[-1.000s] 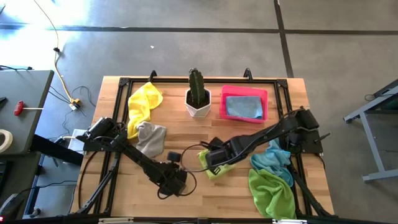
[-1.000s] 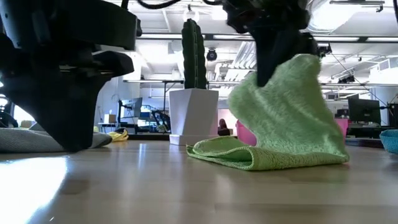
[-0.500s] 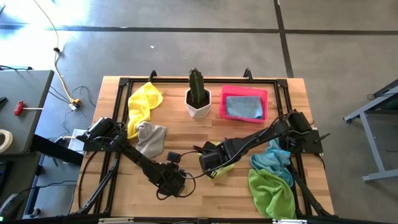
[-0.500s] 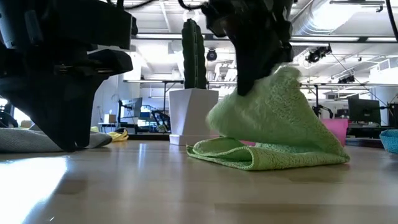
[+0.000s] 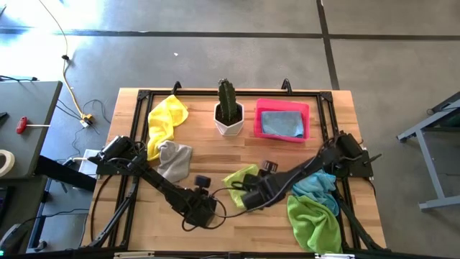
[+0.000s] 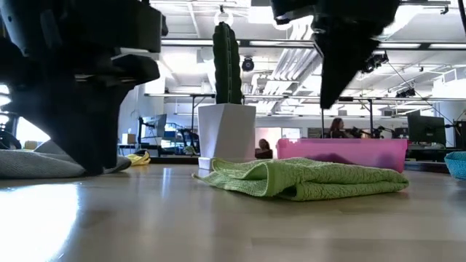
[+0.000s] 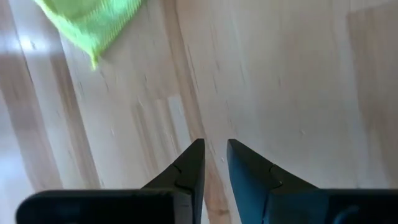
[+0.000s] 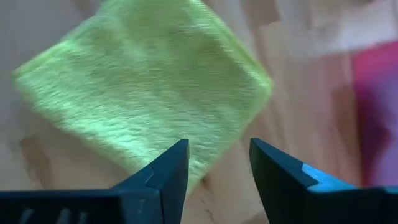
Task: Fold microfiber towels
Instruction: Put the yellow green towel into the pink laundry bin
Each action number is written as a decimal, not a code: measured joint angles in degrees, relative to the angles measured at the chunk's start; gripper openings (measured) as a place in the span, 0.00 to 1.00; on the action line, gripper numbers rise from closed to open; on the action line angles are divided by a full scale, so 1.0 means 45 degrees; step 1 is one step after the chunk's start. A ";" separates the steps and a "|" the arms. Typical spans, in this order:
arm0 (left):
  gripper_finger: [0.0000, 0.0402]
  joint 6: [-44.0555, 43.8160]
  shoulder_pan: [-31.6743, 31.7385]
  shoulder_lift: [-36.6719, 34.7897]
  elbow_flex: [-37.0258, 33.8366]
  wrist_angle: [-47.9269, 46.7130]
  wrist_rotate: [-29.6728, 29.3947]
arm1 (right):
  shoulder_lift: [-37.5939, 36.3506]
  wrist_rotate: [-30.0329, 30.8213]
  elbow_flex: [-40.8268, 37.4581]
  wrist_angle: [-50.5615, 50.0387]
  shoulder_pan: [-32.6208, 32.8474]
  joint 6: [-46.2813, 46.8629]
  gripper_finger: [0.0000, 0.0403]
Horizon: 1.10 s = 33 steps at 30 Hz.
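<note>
The right hand hangs over the middle of the counter with its fingers spread apart and nothing between them — the folded lime green towel lies flat just at its 9 o'clock in the high view, clear of the fingertips. From the right wrist the same towel shows as a neat, roughly square pad on the wood, and in the low view it rests as a low heap with the dark hand above it.

The left hand sits low near the counter's front, at about 9 o'clock from the right hand; its fingers are nearly closed with only a thin gap, gripping nothing, over bare wood.

Farther out, a grey towel lies crumpled at the left, touching a yellow towel beyond it. At 4 o'clock from the right hand a light blue towel overlaps a second green towel. At the back stand a potted cactus and, beside it, a pink tray holding a bluish cloth.
</note>
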 joint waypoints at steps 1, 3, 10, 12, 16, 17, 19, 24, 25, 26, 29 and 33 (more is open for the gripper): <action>0.15 0.0240 0.0007 0.0000 0.0000 0.0147 -0.0119 | 0.0000 0.0078 -0.0223 0.0471 0.0166 -0.0207 0.39; 0.15 0.0703 0.0061 0.0000 0.0000 0.0553 -0.0273 | 0.0000 0.0274 -0.0681 0.1481 0.0509 -0.0840 0.39; 0.15 0.1030 0.0478 0.0000 0.0000 0.1428 0.0184 | 0.0000 0.0244 -0.2641 0.6032 0.1401 -0.3262 0.38; 0.15 0.0976 0.0572 0.0000 0.0000 0.1575 0.0310 | 0.0000 0.0290 -0.3192 0.7510 0.1508 -0.4079 0.38; 0.15 0.0661 0.0729 0.0000 0.0000 0.1786 0.0559 | 0.0000 0.0289 -0.4139 0.9806 0.1506 -0.5322 0.38; 0.15 0.0607 0.0734 0.0000 0.0000 0.1795 0.0566 | 0.0000 0.0286 -0.4322 1.0057 0.1506 -0.5649 0.38; 0.15 0.0558 0.0734 0.0000 0.0000 0.1825 0.0593 | 0.0000 0.0287 -0.4637 1.0403 0.1497 -0.6061 0.38; 0.15 0.0359 0.0730 0.0000 0.0000 0.1935 0.0738 | 0.0000 -0.0087 -0.4830 1.0730 0.1448 -0.6112 0.38; 0.15 0.0359 0.0734 0.0000 0.0000 0.1953 0.0810 | 0.0000 -0.0299 -0.4830 1.0735 0.1448 -0.6114 0.38; 0.15 0.0350 0.0734 0.0000 0.0000 0.1953 0.0854 | 0.0000 -0.0461 -0.4830 1.0763 0.1438 -0.6148 0.38; 0.15 0.0335 0.0729 0.0000 0.0000 0.2012 0.0891 | 0.0000 -0.0988 -0.4830 1.1059 0.1443 -0.6355 0.38; 0.15 0.0053 0.0734 0.0000 0.0000 0.2028 0.0891 | 0.0000 -0.0645 -0.4830 1.1057 0.1345 -0.5972 0.38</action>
